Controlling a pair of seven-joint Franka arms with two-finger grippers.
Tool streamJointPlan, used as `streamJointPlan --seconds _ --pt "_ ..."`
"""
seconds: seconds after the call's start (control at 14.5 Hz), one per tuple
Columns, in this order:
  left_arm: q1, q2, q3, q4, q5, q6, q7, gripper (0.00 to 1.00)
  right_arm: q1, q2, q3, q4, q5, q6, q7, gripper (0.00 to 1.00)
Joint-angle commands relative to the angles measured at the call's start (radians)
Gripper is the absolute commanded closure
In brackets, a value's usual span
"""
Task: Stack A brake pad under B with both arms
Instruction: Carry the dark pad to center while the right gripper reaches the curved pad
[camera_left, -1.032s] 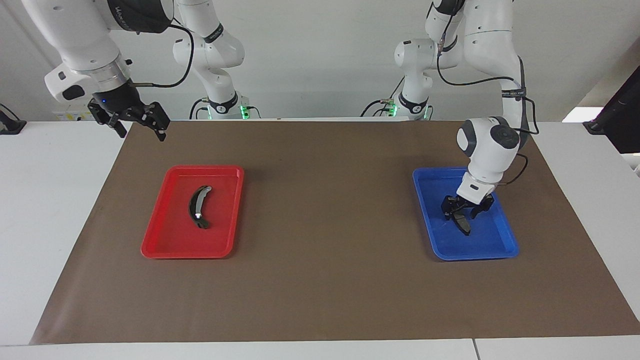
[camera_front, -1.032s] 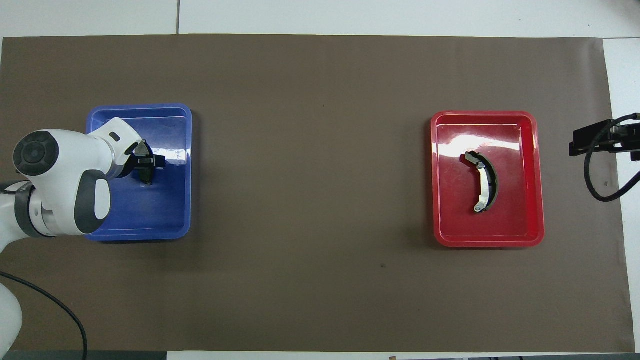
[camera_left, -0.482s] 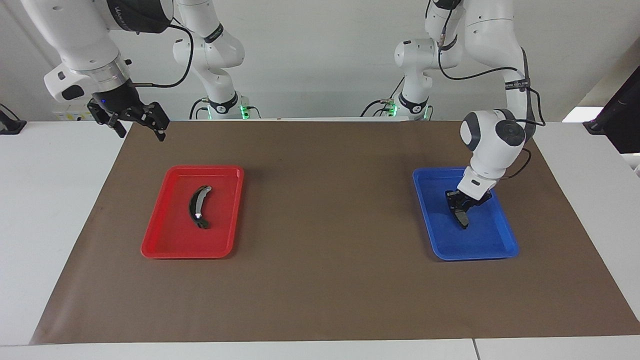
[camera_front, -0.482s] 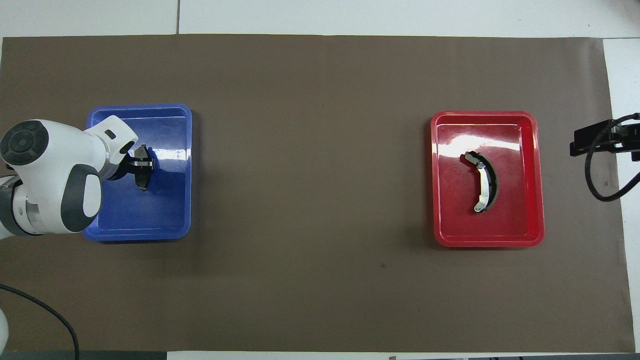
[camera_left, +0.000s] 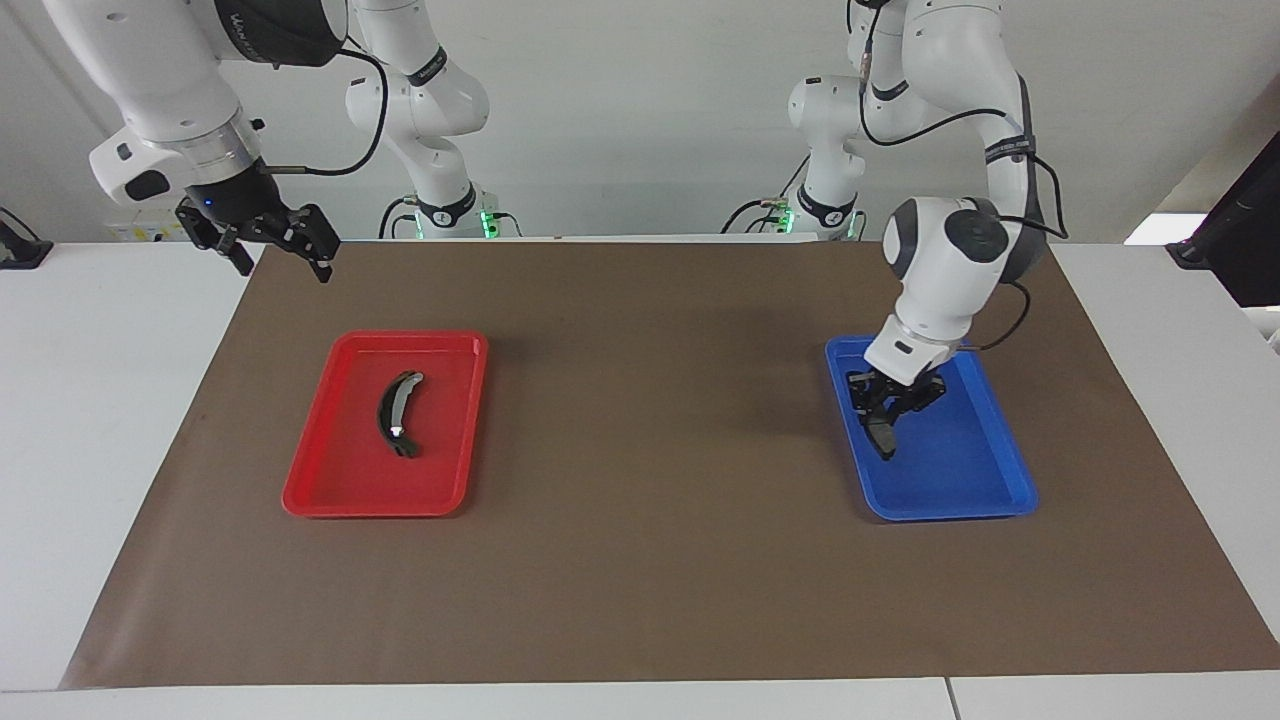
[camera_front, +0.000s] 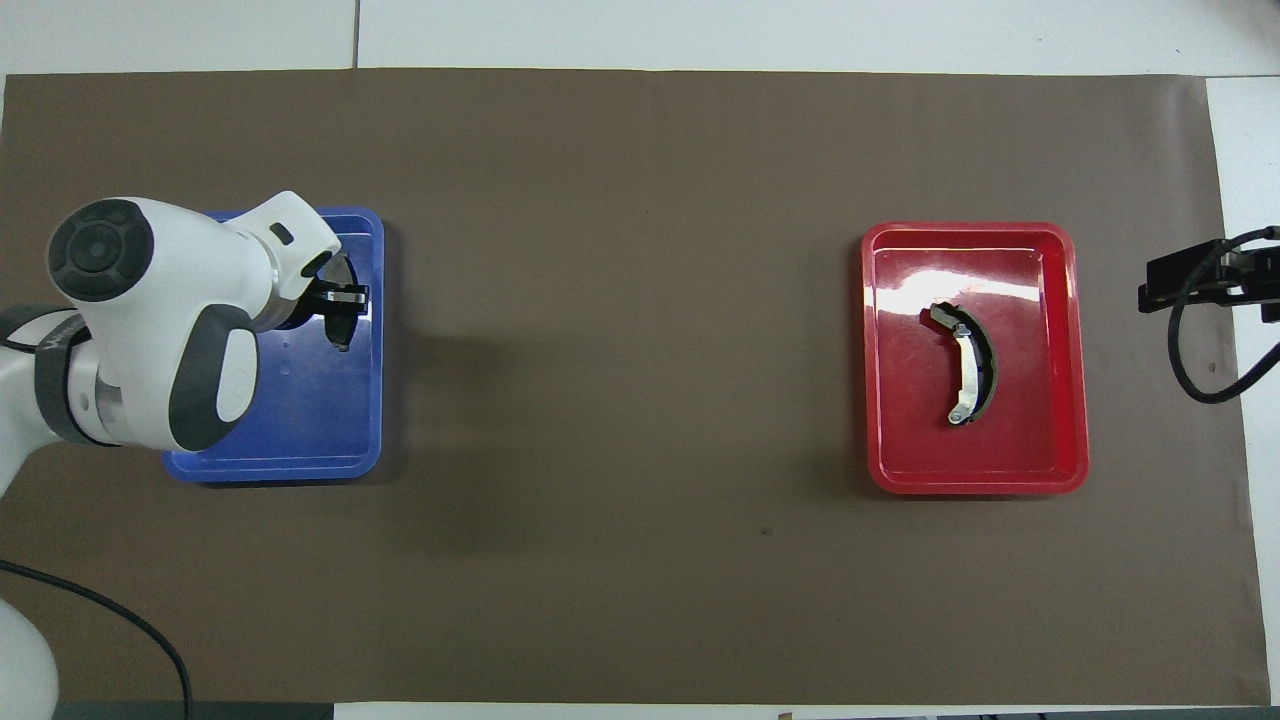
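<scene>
Brown mat (camera_left: 640, 560), left tool (camera_left: 886, 408) clamping A brake pad (camera_left: 883, 436) above blue tray (camera_left: 1000, 500), right tool (camera_left: 268, 240) waiting, spread.

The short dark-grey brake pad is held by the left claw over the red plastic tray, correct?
Not quite. The left claw holds the short dark-grey brake pad over the blue plastic tray, not the red one, as the facing view shows. The red plastic tray holds the long black crescent brake piece.

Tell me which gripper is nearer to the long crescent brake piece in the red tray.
Right. The right gripper waits in the air off the right side of the red tray that holds B. The left gripper is over the blue tray, holding the A brake pad.
</scene>
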Motion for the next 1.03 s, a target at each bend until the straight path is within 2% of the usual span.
streamJointPlan --seconds 0.0,0.21,0.28,0.48,0.69,0.83,0.89,0.96 --pt "-0.102 0.027 0.013 0.010 -0.016 0.067 -0.055 0.99 -0.019 -0.029 0.004 -0.068 0.011 0.016 -0.037 0.00" --pt "-0.191 0.067 0.013 0.011 -0.017 0.130 -0.105 0.99 -0.036 -0.135 -0.002 -0.352 0.012 0.309 -0.040 0.00" --pt "-0.214 0.089 0.012 0.013 -0.017 0.158 -0.163 0.99 -0.035 -0.144 -0.002 -0.416 0.017 0.373 -0.040 0.00" --pt "-0.300 0.147 0.012 0.049 -0.017 0.195 -0.289 0.99 -0.032 -0.063 -0.002 -0.447 0.060 0.432 -0.047 0.00" --pt "-0.359 0.189 0.012 0.092 -0.035 0.196 -0.354 0.99 -0.032 0.011 0.000 -0.566 0.075 0.648 -0.158 0.00" --pt "-0.382 0.204 0.010 0.080 -0.042 0.196 -0.364 0.89 -0.029 0.060 0.000 -0.616 0.106 0.771 -0.205 0.00" --pt "-0.395 0.204 0.012 0.076 -0.042 0.192 -0.383 0.81 -0.029 0.081 0.000 -0.623 0.107 0.797 -0.207 0.00" --pt "-0.394 0.202 0.012 0.077 -0.042 0.181 -0.395 0.65 -0.029 0.106 0.000 -0.625 0.109 0.808 -0.213 0.00"
